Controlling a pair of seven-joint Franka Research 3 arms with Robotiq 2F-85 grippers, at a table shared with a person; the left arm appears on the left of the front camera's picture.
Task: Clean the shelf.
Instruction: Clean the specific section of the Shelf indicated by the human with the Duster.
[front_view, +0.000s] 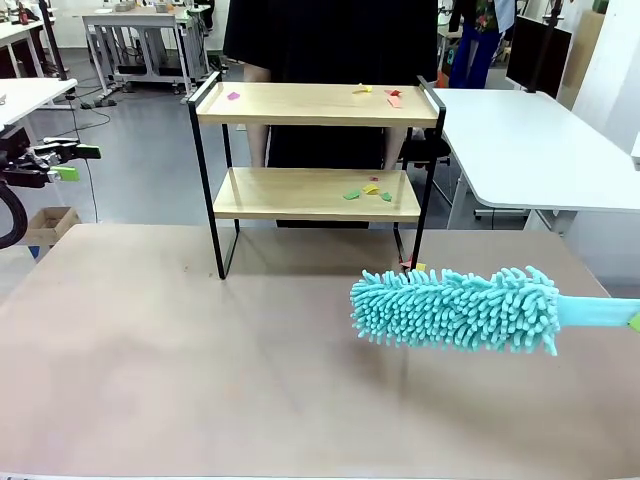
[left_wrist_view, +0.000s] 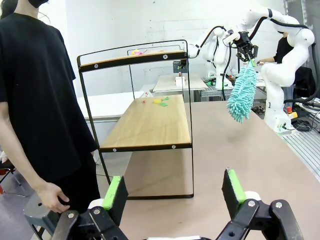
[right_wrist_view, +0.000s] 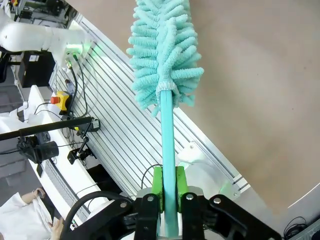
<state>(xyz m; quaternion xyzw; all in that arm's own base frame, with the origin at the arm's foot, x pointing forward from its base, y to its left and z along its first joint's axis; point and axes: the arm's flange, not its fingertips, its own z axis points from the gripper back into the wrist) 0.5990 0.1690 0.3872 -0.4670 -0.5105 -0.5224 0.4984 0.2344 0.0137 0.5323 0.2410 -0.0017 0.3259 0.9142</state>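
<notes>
Right jaws clamped on the flat handle of a fluffy turquoise microfibre duster (front_view: 455, 310), left jaws wide apart and empty, the small two-tier light-wood black-framed shelf (left_wrist_view: 150, 125) ahead of them, coloured paper scraps (front_view: 366, 190) on both boards, so wiping looks not yet begun.

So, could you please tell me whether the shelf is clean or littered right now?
Littered: small coloured scraps lie on both the top board and the lower board of the shelf.
</notes>
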